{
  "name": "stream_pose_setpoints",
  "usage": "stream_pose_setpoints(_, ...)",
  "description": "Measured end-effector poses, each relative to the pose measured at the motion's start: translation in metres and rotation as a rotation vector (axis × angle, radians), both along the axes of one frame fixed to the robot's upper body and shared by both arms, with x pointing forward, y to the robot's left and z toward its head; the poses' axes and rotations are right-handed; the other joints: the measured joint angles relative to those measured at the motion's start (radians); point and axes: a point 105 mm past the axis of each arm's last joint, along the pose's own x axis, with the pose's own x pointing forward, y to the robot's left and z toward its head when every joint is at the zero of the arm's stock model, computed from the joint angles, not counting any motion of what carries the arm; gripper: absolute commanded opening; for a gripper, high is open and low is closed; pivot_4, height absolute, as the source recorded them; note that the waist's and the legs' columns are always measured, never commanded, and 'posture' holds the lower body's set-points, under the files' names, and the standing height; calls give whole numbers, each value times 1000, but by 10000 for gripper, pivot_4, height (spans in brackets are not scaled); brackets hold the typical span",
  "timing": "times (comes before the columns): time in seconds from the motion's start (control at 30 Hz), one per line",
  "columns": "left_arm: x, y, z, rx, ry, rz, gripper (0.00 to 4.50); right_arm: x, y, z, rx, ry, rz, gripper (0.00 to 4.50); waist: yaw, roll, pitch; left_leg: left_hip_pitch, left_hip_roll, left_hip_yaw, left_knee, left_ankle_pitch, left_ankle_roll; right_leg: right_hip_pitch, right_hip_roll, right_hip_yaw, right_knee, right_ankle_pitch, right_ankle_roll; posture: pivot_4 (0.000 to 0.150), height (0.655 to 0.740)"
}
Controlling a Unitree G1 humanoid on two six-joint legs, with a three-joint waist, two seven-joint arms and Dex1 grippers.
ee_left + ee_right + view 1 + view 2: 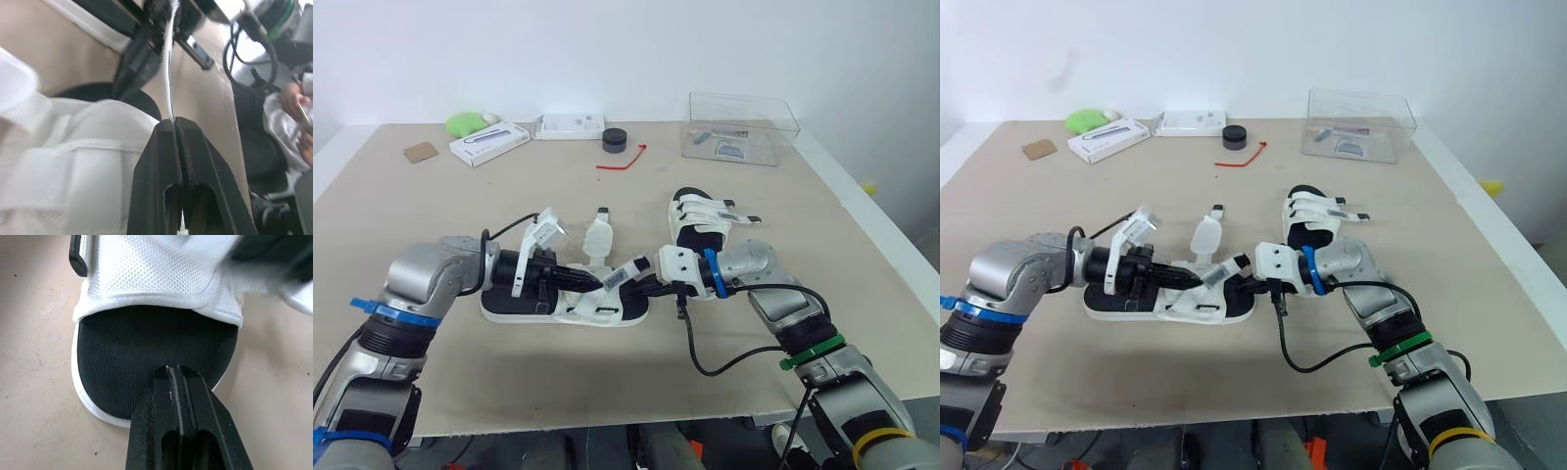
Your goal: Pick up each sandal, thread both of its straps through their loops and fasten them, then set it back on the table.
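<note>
Sandal in hand: the white mesh sandal with black footbed and white sole (597,311) lies flat on the tan worktop (509,196), near its front edge, between the two arms.
Strap: a thin white fabric strap (168,73), seen edge-on, runs away from the left fingertips.
Left gripper (174,123): fingers closed on the strap partway along, its black-tipped end free beyond them.
Right gripper (177,372): fingers pressed together over the rounded end of the footbed. Whether they pinch anything, I cannot tell.
Step, as I judge it: feeding a strap toward its loop.
Doing it well: keep the strap flat and taut, enter the loop tip-first without twisting, and steady the sandal with the right fingers.
Materials: dimpled, soft mesh upper with a bound edge, a matte fine-knit footbed and a smooth rounded sole rim.
Second matching white sandal (697,223): on the worktop just beyond the right gripper.
</note>
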Motion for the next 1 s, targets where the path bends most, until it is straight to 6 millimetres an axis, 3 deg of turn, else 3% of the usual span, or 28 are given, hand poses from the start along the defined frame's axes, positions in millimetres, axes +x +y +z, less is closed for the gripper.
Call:
stream_pose_setpoints(0.2,8,11,15,-170,17,191,492,1,-1,0,-1,0,1,0,0,0,0,0,0,-1,0,0,0,0,-1,0,0,0,0,1500,7400)
stream_pose_setpoints(0.4,9,22,-2,-216,76,350,492,1,0,0,-8,1,9,0,0,0,0,0,0,-2,0,0,0,1,-2,-1,0,1,-1,1500,7400)
stream_pose_setpoints(0.8,9,24,-22,-240,132,458,492,2,1,0,-12,6,16,0,0,0,0,6,0,-6,0,0,-1,8,-2,-3,0,0,-2,1500,7400)
stream_pose_setpoints(1.0,8,27,-17,-278,140,465,492,2,1,0,-10,5,16,0,0,0,0,6,0,-6,0,0,-1,8,-2,-4,0,0,-2,1500,7400)
